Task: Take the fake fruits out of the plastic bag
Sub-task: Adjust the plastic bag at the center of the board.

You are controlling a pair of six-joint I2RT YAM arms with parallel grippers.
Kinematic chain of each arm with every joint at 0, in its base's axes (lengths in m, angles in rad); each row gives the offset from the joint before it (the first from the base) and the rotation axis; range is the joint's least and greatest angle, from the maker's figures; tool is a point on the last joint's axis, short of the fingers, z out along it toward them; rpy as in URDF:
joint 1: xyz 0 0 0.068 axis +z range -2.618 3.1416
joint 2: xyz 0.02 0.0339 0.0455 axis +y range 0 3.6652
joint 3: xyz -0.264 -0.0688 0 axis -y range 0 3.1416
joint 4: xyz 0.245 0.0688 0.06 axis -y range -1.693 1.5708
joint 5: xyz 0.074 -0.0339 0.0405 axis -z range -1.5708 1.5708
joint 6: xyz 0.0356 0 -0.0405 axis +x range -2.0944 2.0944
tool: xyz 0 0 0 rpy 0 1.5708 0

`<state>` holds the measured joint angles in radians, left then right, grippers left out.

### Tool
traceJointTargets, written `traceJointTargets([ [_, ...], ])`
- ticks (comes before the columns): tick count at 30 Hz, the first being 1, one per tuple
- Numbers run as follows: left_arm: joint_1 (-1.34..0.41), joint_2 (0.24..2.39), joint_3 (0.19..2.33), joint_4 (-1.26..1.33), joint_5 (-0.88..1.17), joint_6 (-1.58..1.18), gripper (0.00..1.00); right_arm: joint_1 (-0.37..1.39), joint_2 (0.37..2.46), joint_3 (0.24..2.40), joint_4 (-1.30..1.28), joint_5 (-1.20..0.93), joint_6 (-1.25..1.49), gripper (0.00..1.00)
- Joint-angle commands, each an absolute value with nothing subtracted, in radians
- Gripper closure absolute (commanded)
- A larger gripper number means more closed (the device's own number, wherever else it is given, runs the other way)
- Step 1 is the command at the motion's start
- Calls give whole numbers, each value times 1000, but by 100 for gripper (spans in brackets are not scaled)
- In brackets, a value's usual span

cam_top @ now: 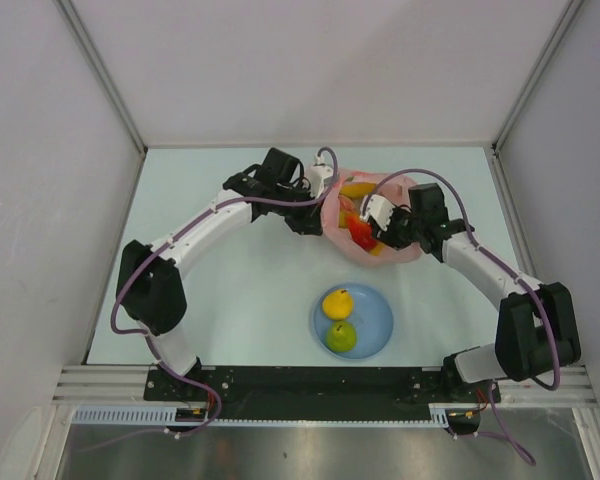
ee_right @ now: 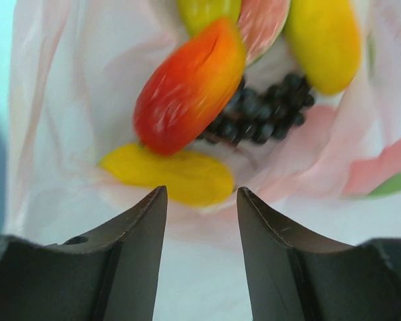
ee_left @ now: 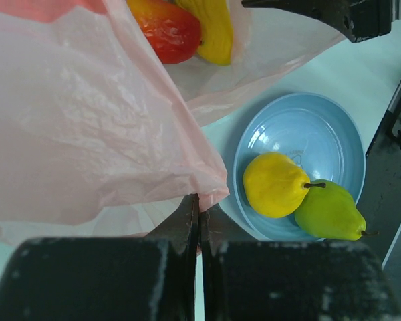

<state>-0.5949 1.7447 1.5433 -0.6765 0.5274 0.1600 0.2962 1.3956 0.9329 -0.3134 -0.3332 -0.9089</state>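
The pink plastic bag (cam_top: 332, 215) lies at the table's far middle with its mouth open. My left gripper (ee_left: 200, 207) is shut on the plastic bag's (ee_left: 87, 120) edge. My right gripper (ee_right: 202, 194) stands open at the bag's mouth with nothing between its fingers. Just ahead of it inside the bag lie a flat yellow fruit (ee_right: 170, 175), a red-orange fruit (ee_right: 187, 87), a dark grape bunch (ee_right: 264, 110) and another yellow fruit (ee_right: 324, 40). A yellow pear (ee_left: 275, 184) and a green pear (ee_left: 329, 210) rest on the blue plate (ee_left: 321, 134).
The blue plate (cam_top: 375, 305) sits near the front, between the two arm bases, just in front of the bag. White walls close in the table on the left, right and far sides. A black rail (cam_top: 310, 385) runs along the near edge.
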Motion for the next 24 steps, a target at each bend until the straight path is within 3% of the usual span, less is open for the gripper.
traceJointTargets([
  [1, -598, 1744, 1592, -675, 543, 175, 100, 293, 1483, 1008, -209, -393, -1045, 50],
  [9, -598, 1736, 1597, -678, 535, 179, 100, 276, 1635, 1034, -260, -379, -1237, 47],
  [13, -598, 1732, 1594, -681, 532, 183, 100, 239, 1596, 1035, -343, -422, -1285, 26],
  [16, -598, 1730, 1591, -680, 534, 183, 100, 222, 1560, 1035, -418, -440, -1333, 20],
  [21, -598, 1747, 1594, -672, 545, 175, 100, 219, 1531, 1034, -563, -448, -1431, 19],
  [24, -598, 1756, 1612, -672, 548, 169, 99, 224, 1543, 1035, -397, -437, -1239, 20],
])
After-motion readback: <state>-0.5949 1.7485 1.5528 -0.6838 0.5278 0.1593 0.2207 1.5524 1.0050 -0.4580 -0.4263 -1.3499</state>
